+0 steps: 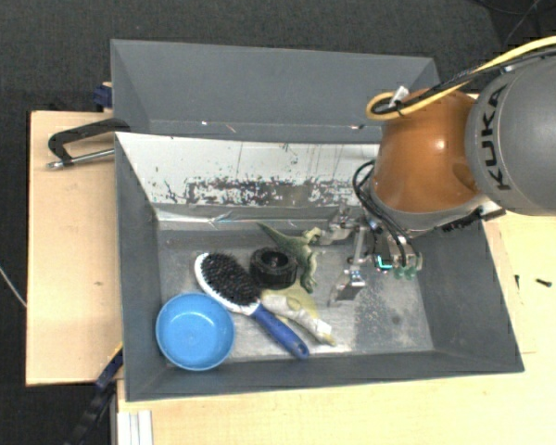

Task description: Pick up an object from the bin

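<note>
My gripper (pixel 345 265) hangs over the right middle of the bin floor, fingers apart and pointing down-left, with nothing between them. Just left of it lies a green toy dinosaur (pixel 295 245), its tail toward the back wall. A black round cap (pixel 275 266) sits beside the dinosaur. A pale crumpled tube (pixel 301 313) lies below the fingertips, toward the front.
A hairbrush with black bristles and a blue handle (pixel 246 300) runs diagonally across the floor. A blue bowl (pixel 195 332) stands in the front left corner. The arm's orange cover and cables hang over the right side of the bin.
</note>
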Controlling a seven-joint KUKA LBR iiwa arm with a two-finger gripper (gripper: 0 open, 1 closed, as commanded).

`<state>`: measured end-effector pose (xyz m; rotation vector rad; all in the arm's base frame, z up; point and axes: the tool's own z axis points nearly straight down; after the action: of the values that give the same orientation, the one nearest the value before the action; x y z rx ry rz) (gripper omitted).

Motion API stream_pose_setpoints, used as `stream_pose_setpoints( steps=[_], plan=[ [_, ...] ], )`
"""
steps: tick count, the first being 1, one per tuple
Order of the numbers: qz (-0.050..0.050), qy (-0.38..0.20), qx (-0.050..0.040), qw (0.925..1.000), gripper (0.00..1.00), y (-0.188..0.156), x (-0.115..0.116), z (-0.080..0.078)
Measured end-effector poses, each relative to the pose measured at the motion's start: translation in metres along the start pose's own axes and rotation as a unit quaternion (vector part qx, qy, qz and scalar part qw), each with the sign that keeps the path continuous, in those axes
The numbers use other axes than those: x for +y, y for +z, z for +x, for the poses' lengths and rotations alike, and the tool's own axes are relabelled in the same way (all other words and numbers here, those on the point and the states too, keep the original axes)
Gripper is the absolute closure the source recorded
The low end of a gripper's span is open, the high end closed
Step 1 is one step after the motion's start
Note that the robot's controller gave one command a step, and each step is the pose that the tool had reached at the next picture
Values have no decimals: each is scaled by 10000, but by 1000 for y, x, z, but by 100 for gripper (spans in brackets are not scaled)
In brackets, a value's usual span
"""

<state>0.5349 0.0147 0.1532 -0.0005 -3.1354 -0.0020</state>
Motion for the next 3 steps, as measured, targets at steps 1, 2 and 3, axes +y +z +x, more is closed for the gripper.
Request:
stream_pose_setpoints(
  steps=[1,2,3],
  plan=[
    [27,-1972,-110,9803,0,76,36,19],
    [33,-2159,-121,9763,0,77,171,31],
    [26,-2127,-64,9771,100,77,169,33]
  ],
)
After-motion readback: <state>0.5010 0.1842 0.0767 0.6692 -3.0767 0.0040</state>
